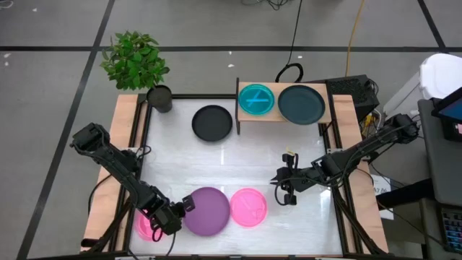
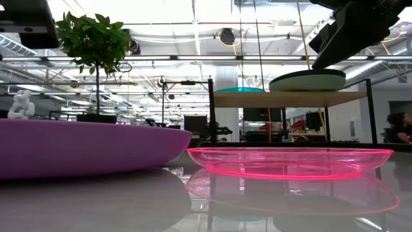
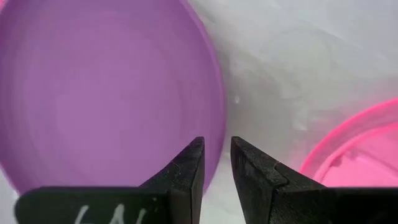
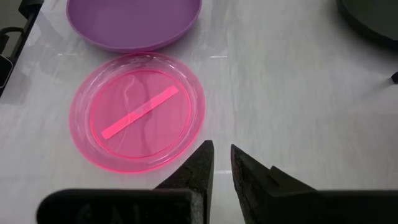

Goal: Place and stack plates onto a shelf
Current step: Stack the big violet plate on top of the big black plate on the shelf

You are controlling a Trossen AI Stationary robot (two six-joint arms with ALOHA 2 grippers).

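Running this one remotely, so going from my end of the table outward. Nearest edge: the left gripper (image 1: 175, 217) sits low right at the rim of the purple plate (image 1: 208, 211), fingers pinched down to a narrow slit with nothing between them, and there's a second pink plate (image 1: 145, 225) half hidden under that arm. Just beside the purple one sits the pink plate (image 1: 248, 206), and the right gripper (image 1: 284, 186) hovers near it, also nearly closed and empty. If I'm going for the pink one, I reckon I need to open up first, come down on the near rim and pinch it shallow, since that thin plastic looks slippery and bendy. Mid-table the black plate (image 1: 212, 123) lies flat, close to the shelf (image 1: 328, 105) but not on it. At the far edge the shelf already carries the cyan plate (image 1: 256, 100) and the dark teal plate (image 1: 301, 104) side by side. The overhead shows that layout; only the right wrist cam shows the strip inside the pink plate, and only the low cam shows how shallow the rims are. The plant pot (image 1: 159, 97) is off in the far corner.
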